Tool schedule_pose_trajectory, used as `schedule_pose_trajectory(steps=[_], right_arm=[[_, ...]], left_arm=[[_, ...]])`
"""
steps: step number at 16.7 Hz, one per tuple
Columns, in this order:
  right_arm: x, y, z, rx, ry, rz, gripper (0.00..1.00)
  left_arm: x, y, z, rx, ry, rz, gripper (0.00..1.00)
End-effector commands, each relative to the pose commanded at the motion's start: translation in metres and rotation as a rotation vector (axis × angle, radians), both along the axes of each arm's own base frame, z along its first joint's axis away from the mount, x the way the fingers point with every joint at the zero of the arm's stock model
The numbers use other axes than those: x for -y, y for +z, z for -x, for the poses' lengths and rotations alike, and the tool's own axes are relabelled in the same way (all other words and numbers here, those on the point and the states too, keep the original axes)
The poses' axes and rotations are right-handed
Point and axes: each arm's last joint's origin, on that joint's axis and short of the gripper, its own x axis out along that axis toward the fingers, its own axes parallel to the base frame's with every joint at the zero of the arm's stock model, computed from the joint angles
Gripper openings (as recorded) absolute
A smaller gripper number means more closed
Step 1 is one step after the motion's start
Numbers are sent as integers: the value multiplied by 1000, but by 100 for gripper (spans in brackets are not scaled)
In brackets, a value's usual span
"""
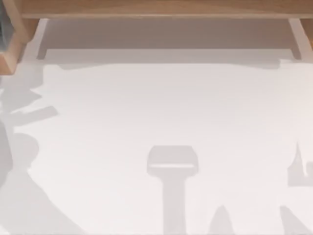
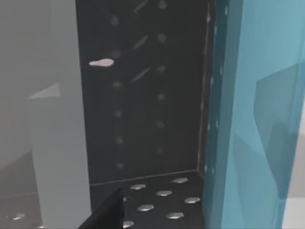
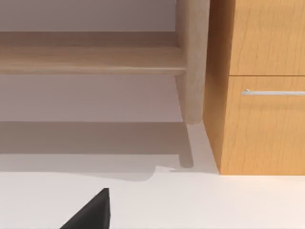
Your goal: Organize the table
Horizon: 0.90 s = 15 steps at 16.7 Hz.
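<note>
The large plain white, smooth table (image 1: 161, 112) fills most of the top view, with a light wooden frame (image 1: 156, 9) along the upper edge of the frame and only grey shadows lying on it, one in the lower middle and more at the left and right edges.

In the left wrist view, a dark fingertip of the left gripper (image 2: 107, 214) shows at the lower left of the frame, before a dark perforated wall (image 2: 143, 95) and a translucent blue panel (image 2: 257, 114) at the right. I cannot tell whether it is wide, narrow or holding something.

In the right wrist view, one black fingertip of the right gripper (image 3: 90, 212) shows at the lower left, above the white surface, with a wooden cabinet with a metal handle (image 3: 259, 86) at the right. Its state I also cannot tell.

The table looks stiff, heavy and slippery; I judge it is not a thing to take hold of, but a surface to work on. No loose object to take hold of is visible on it.
</note>
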Motion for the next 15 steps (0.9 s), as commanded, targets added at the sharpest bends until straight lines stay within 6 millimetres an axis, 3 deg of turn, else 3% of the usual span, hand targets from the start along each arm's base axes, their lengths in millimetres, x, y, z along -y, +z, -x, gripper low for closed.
schedule_pose_trajectory(steps=[7,12,15], right_arm=[[0,0,0,0,0,0,100],[0,0,0,0,0,0,100],[0,0,0,0,0,0,100]], left_arm=[[-1,3,4,8,2,-3,100],[-3,9,32,24,6,-10,100],[-2,2,49,6,3,-3,100]])
